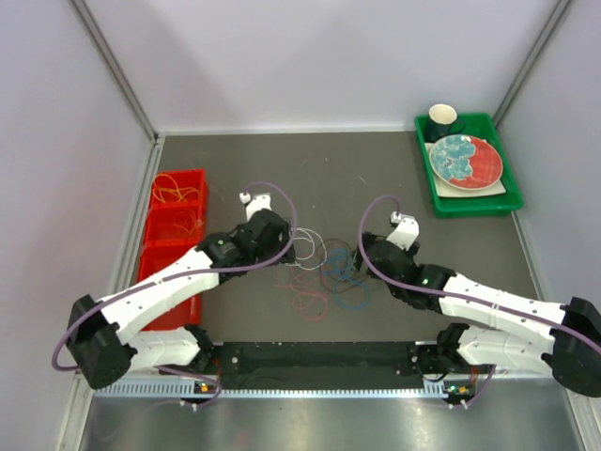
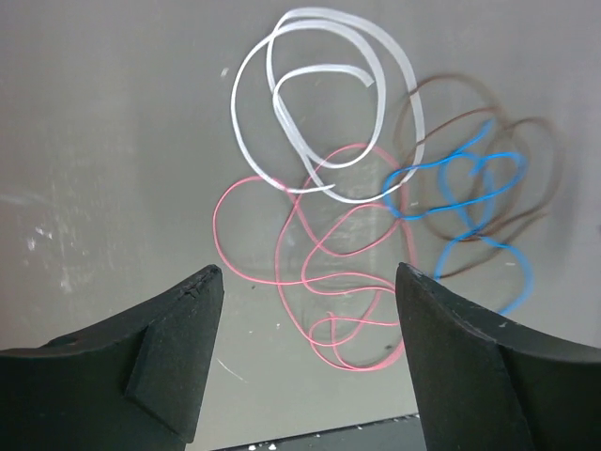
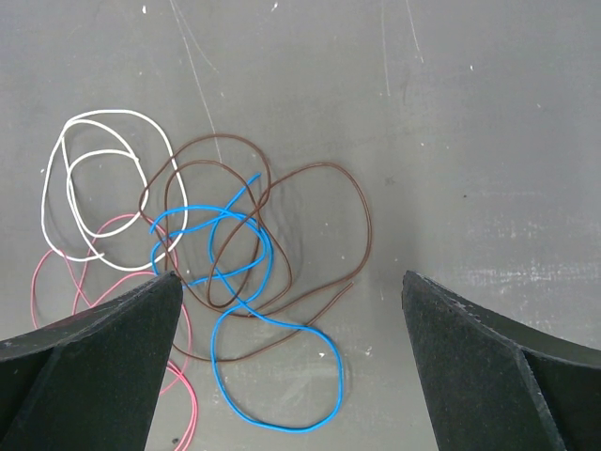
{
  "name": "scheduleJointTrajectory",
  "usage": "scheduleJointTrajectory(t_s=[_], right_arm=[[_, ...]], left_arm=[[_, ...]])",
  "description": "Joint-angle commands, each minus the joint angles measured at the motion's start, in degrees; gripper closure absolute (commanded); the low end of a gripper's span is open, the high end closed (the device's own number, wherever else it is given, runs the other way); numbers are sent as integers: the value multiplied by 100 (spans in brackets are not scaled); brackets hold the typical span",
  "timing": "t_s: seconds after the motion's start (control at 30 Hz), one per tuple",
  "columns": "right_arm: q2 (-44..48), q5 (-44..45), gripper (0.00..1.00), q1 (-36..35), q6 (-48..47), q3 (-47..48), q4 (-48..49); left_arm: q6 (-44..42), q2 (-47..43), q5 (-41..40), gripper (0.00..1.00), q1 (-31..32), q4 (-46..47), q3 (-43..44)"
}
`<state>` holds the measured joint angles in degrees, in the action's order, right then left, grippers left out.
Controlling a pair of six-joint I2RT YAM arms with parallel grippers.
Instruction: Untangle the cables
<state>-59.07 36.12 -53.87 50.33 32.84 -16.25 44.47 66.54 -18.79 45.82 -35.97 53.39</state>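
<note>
The cables lie in a loose tangle on the grey table (image 1: 329, 178) between my two grippers. Seen from the left wrist, a white loop (image 2: 236, 108) lies farthest, a pink cable (image 2: 218, 211) crosses under it, and blue (image 2: 488, 246) and brown (image 2: 413, 108) loops overlap to the right. My left gripper (image 2: 308, 270) hovers open above the pink loops and holds nothing. From the right wrist, blue (image 3: 273, 322) and brown (image 3: 368, 216) cables intertwine, with white (image 3: 103, 115) and pink (image 3: 38, 272) at the left. My right gripper (image 3: 291, 277) is open over the blue loop, also holding nothing.
Red bins (image 1: 150, 246) stand along the left wall, with orange-yellow wires (image 1: 174, 193) in the far one. A green tray (image 1: 470, 205) at the back right holds a plate (image 1: 465, 160) and a dark cup (image 1: 443, 119). A black strip (image 1: 319, 362) runs along the near edge.
</note>
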Motion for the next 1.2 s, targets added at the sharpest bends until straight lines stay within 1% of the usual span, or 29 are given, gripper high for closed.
scheduleJointTrajectory(t_s=[0.0, 0.23, 0.43, 0.57, 0.63, 0.67, 0.8, 0.93, 1.0, 1.07, 1.17], right_arm=[[-35, 44, 1, 17, 65, 363, -1], [-61, 18, 1, 17, 56, 363, 26], [-26, 18, 1, 17, 48, 346, 25], [1, -8, 1, 17, 12, 320, 52], [1, -8, 1, 25, 4, 320, 43], [-8, -8, 1, 17, -5, 320, 60], [-8, -17, 1, 17, -23, 311, 69], [-17, -8, 1, 25, -14, 311, 96], [-34, -17, 1, 17, -31, 328, 104], [-78, -26, 1, 17, -32, 328, 105], [-131, -17, 1, 17, -40, 363, 113]], left_arm=[[466, 271, -468, 23, 269, 169, -135], [528, 754, -644, 23, 348, 327, -136], [510, 1597, -1083, 23, 348, 152, 277], [291, 2256, -1303, 25, 322, 81, 742], [142, 2441, -1382, 26, 270, 98, 883], [89, 2564, -1382, 27, 234, 125, 997], [-306, 2855, -1137, 35, -3, 335, 1244], [-702, 3154, -961, 38, -249, 485, 1612], [-1034, 3373, -934, 37, -293, 546, 1754], [-1377, 3593, -881, 33, -398, 626, 1903], [-1651, 3901, -478, 30, -741, 600, 2140]])
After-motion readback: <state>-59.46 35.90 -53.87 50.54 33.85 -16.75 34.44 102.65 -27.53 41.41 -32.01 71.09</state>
